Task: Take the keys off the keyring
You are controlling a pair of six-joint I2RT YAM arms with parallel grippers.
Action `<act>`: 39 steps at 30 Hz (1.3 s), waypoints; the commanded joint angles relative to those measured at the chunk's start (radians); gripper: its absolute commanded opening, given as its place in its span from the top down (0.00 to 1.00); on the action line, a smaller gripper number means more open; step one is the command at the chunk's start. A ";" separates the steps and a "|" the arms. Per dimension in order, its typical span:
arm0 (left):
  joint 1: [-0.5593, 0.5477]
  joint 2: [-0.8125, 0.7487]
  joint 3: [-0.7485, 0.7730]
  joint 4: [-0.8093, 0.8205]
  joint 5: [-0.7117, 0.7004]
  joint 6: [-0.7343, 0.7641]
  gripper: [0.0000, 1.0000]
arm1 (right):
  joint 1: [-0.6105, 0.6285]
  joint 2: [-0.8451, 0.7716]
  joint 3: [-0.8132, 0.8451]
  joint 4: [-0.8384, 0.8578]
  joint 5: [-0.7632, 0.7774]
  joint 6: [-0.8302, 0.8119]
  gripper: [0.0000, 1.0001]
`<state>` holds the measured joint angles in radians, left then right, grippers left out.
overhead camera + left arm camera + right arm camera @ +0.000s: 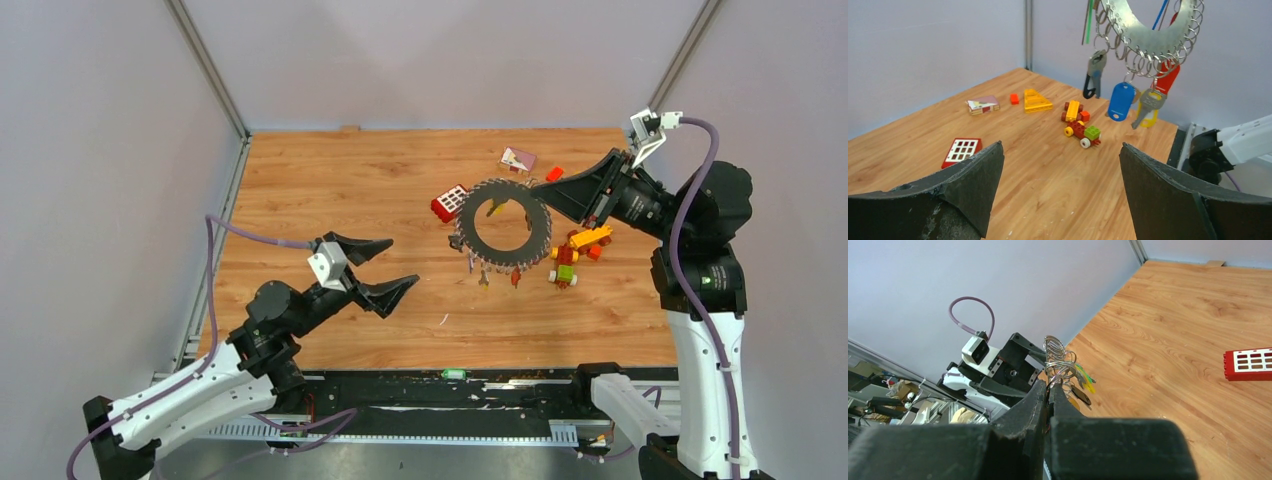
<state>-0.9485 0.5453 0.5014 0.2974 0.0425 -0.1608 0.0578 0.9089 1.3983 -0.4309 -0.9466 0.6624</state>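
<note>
My right claw (548, 190) is pressed together on the rim of the keyring (470, 228), pinching it at the ring's upper right edge. It holds the ring clear of the worktop (330, 180), lying roughly flat to the overhead camera. My left claw (400, 262) is spread wide and carries nothing. From it the ring lies toward 2 o'clock in the overhead view, and up at 1 o'clock in its own wrist view, so it is the free arm that I judge must close that gap. The ring is a broad grey band with small split rings threaded all round its outer edge. The keys (1148, 100) dangle from these with their long axes pointing down, one beside a blue tag (1121, 101). I'd bring the left claw up to a single hanging key from below.
</note>
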 commanded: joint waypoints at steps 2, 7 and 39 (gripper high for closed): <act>-0.011 0.047 -0.021 0.219 0.008 0.038 0.10 | 0.004 -0.016 0.044 0.011 -0.029 -0.002 1.00; -0.038 0.109 -0.075 0.413 0.096 0.032 0.11 | 0.004 -0.018 0.021 0.059 -0.041 0.034 1.00; -0.241 0.467 0.041 0.612 -0.033 0.205 0.46 | 0.004 -0.037 -0.025 0.134 -0.061 0.092 1.00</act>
<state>-1.1839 1.0077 0.4984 0.8474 0.0605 0.0013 0.0578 0.8917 1.3712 -0.3775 -0.9974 0.7128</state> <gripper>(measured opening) 0.552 0.032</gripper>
